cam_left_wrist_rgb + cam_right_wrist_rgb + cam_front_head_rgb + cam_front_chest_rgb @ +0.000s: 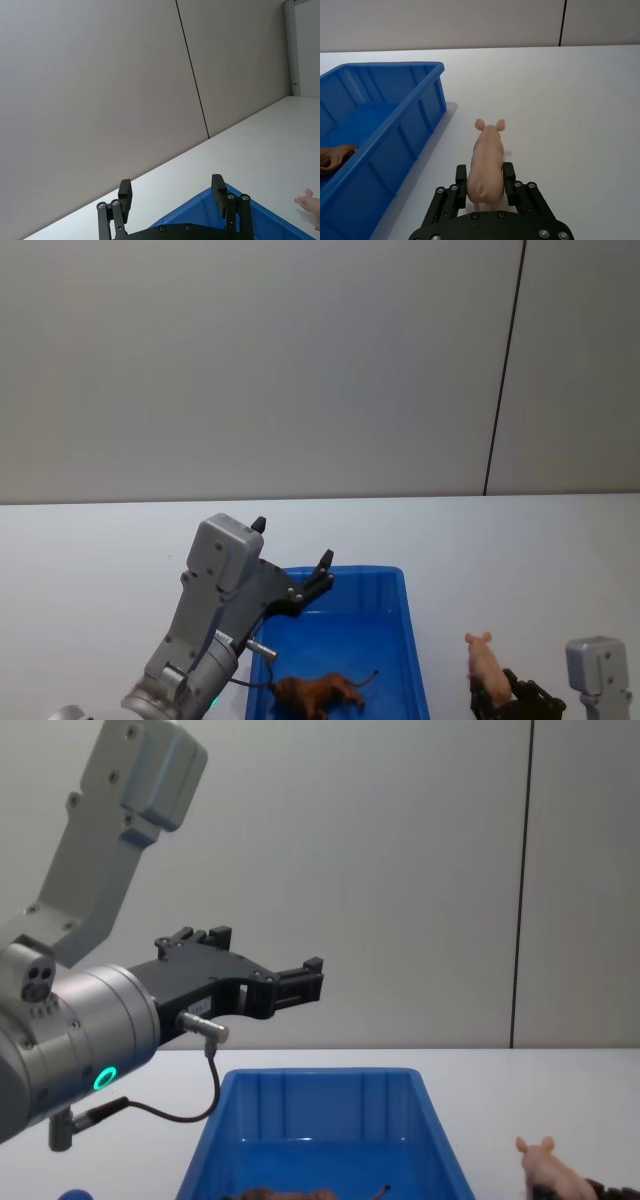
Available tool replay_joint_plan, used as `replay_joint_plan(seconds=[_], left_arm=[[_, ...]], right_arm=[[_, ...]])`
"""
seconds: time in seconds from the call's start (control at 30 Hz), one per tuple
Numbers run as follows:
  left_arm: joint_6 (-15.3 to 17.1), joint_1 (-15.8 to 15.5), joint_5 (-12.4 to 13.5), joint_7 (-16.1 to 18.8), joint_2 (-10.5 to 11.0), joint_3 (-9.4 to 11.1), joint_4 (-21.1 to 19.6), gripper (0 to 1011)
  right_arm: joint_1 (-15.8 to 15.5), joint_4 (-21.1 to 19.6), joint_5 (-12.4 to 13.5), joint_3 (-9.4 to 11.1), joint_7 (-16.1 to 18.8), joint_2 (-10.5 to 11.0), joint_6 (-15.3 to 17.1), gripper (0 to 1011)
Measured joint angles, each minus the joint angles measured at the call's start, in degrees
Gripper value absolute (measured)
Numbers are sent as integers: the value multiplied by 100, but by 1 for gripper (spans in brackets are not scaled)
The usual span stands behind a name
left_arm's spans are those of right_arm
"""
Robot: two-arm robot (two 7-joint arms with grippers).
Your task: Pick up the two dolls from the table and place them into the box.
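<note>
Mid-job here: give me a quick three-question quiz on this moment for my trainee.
1. True or false: the reddish-brown four-legged toy animal lies inside the bright blue plastic bin.
2. The right tool is: A) open over the bin; B) shut on the pale pink toy pig; C) shut on nothing.
3. Fill in: the left tool, raised above the bin, has its fingers ____.
Key: 1 true; 2 B; 3 open.

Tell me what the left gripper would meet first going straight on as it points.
The way looks free. The left gripper, open above the box, points over the table toward the grey wall; that wall likely comes first, though depth is unclear.
</note>
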Motion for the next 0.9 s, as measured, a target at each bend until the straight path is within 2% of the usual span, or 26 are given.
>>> replay_joint_plan(seconds=[0.1, 0.57, 0.9], left_arm=[[0, 0, 0, 0, 0, 0, 0, 1001], [0, 0, 0, 0, 0, 0, 0, 1001], [0, 0, 0, 0, 0, 0, 0, 1001]], right_arm=[[-2, -29, -19, 8, -30, -5, -6, 383], [-52, -327, -49, 54, 9, 31, -236, 379], [44, -433, 18, 75, 515, 29, -596, 379]])
